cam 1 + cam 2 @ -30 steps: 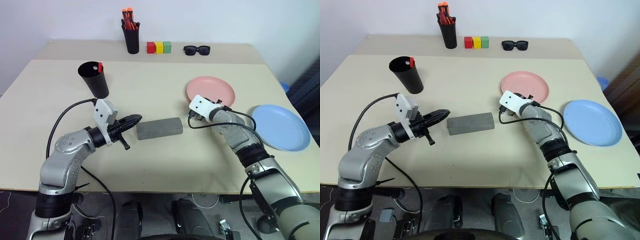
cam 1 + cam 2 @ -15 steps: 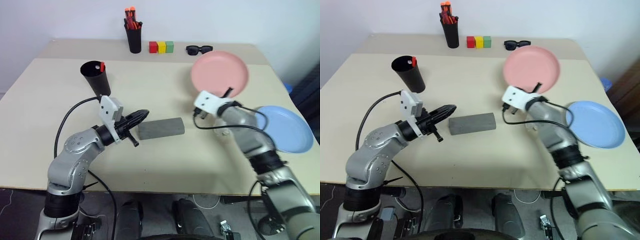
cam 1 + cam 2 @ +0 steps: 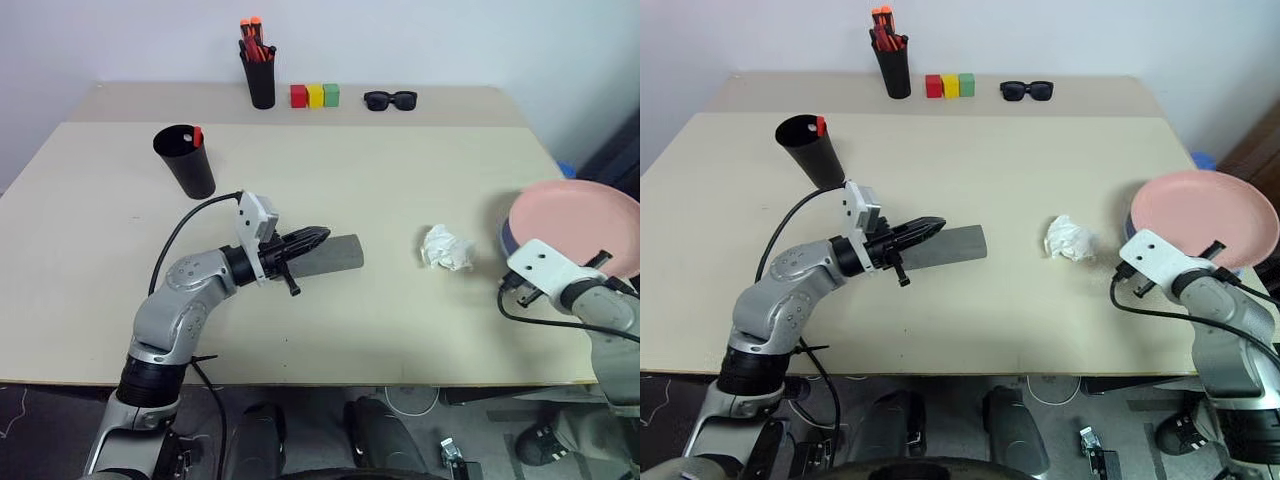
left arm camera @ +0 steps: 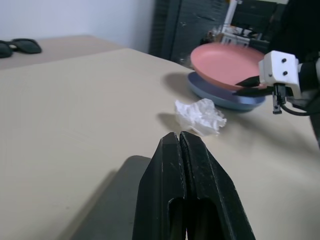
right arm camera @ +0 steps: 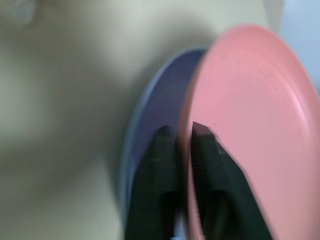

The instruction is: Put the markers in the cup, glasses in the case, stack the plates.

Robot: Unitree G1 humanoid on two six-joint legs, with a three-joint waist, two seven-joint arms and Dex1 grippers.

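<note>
The salmon pink plate [image 3: 585, 222] hangs tilted over the light blue plate [image 4: 225, 100] at the table's right edge. My right gripper [image 5: 182, 131] is shut on the pink plate's near rim, one finger on each side. The grey case [image 3: 338, 252] lies closed at mid-table. My left gripper [image 3: 315, 237] is shut, level, with its tips over the case's left end; whether it touches I cannot tell. The black cup [image 3: 186, 160] stands at the left with a marker's red cap [image 3: 198, 135] at its rim. The glasses, black sunglasses, lie at the far edge.
A crumpled white paper [image 3: 446, 248] lies between the case and the plates. Along the far edge stand a black pen holder [image 3: 261, 80] with orange-capped pens and three coloured blocks [image 3: 316, 95].
My right arm lifted the pink plate off the middle of the table and carried it right, over the blue plate. Crumpled paper now shows just in front of where it lay. My left gripper slid right onto the case's end.
</note>
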